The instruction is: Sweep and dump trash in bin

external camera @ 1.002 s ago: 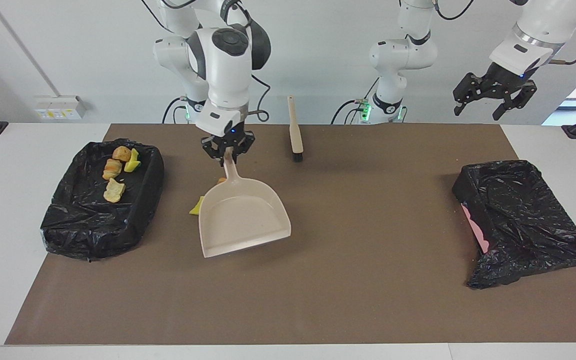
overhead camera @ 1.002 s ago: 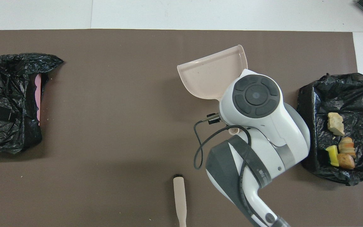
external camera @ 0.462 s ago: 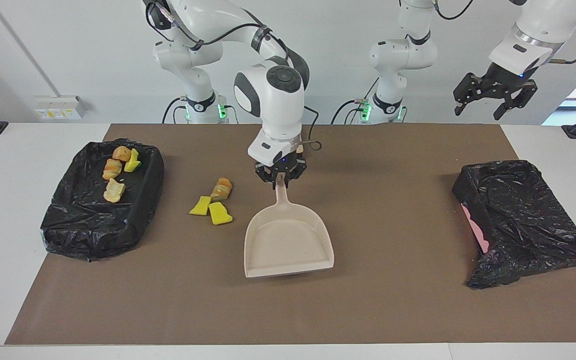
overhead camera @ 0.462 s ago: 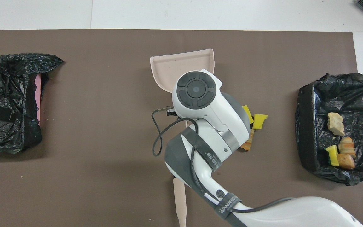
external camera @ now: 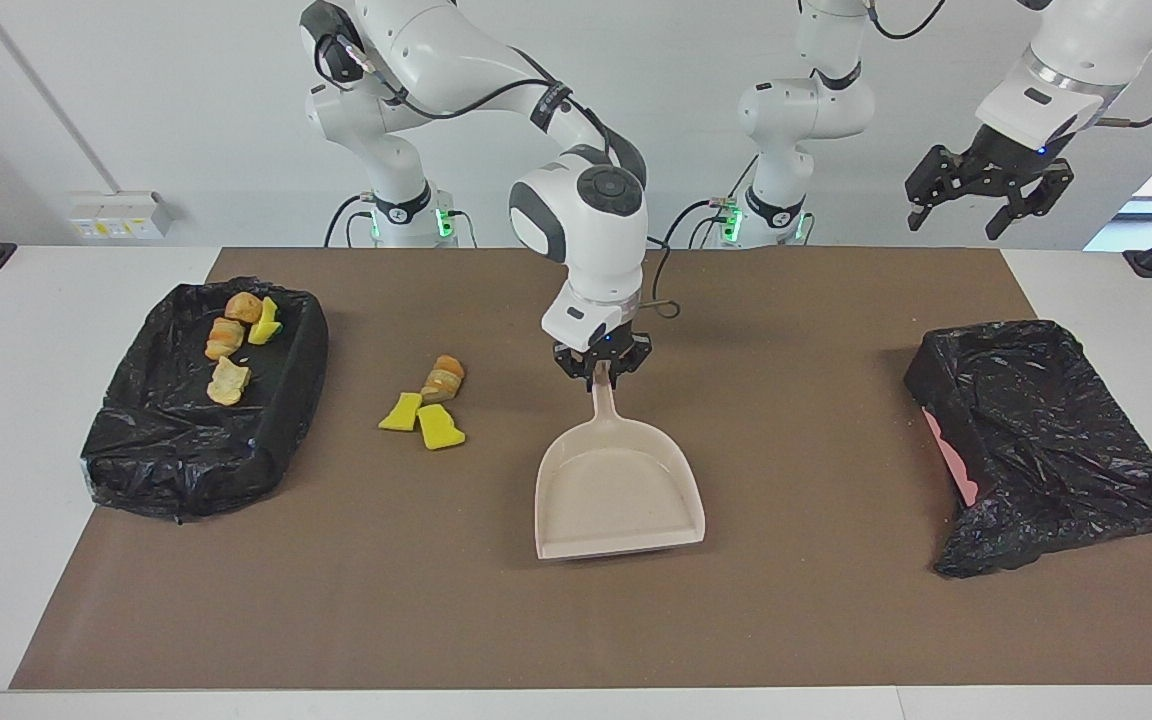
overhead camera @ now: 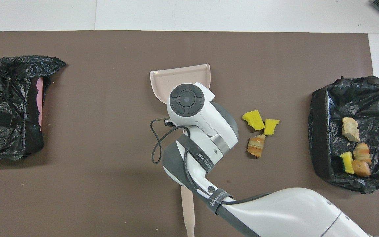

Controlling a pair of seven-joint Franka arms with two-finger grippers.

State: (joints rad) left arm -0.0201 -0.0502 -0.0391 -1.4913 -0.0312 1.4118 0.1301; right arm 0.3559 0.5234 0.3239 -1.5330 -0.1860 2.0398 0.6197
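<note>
Right now the right end effector (external camera: 603,373) is gripping the dustpan (external camera: 619,490) by its handle, fingers closed on it, so that the pan is lying flat near the middle of the tabletop (external camera: 796,600) with its open mouth facing the edge away from the robots; holding it by the handle is probably leaving the scoop free to be turned and slid toward whatever needs collecting. Three scraps (external camera: 426,405) are lying loose in a tight cluster, two yellow and one tan-orange, beside the dustpan toward the right arm's end of the tabletop and clear of the pan, so the end effector is sitting near them but not over them. Four more scraps (external camera: 236,340) are already resting in the bin (external camera: 281,440) at that same end, in the part of it closest to the robots' edge. A second, crumpled bin (external camera: 1046,450) is sitting at the left arm's end. The brush (overhead camera: 187,210) is lying close to the robots' edge, showing only in the overhead view. The left end effector (external camera: 988,190) is waiting high above the left arm's end, fingers spread and carrying nothing. By my reading the task is a bit over halfway, with the mouth not yet facing the loose cluster.
</note>
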